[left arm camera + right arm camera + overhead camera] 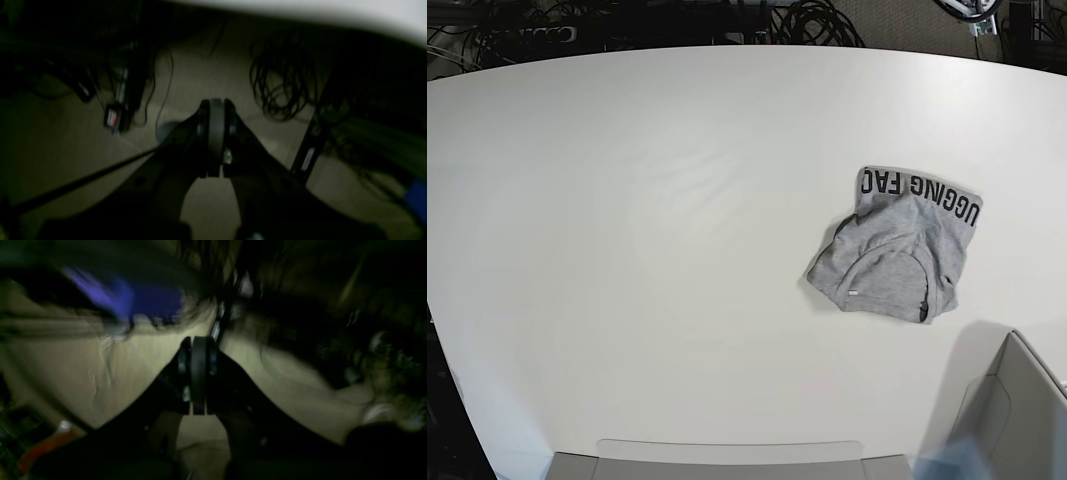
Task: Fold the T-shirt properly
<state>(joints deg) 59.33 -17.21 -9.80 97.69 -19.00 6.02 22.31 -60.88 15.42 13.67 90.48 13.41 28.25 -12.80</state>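
Observation:
The heather-grey T-shirt [892, 255] lies bunched in a small heap right of the middle of the white table [657, 200], in the base view. A band of black block lettering [922, 190] shows along its far edge, and the collar faces the near side. The left gripper [215, 106] is shut with nothing between its fingers, and hangs over a dim floor. The right gripper [199, 341] is also shut and empty over the floor. Neither wrist view shows the shirt. Both wrist views are blurred.
A grey open bin stands at the bottom right corner of the base view. A grey bin sits at the near edge. Cable tangles [817, 20] lie behind the table and on the floor [283, 83].

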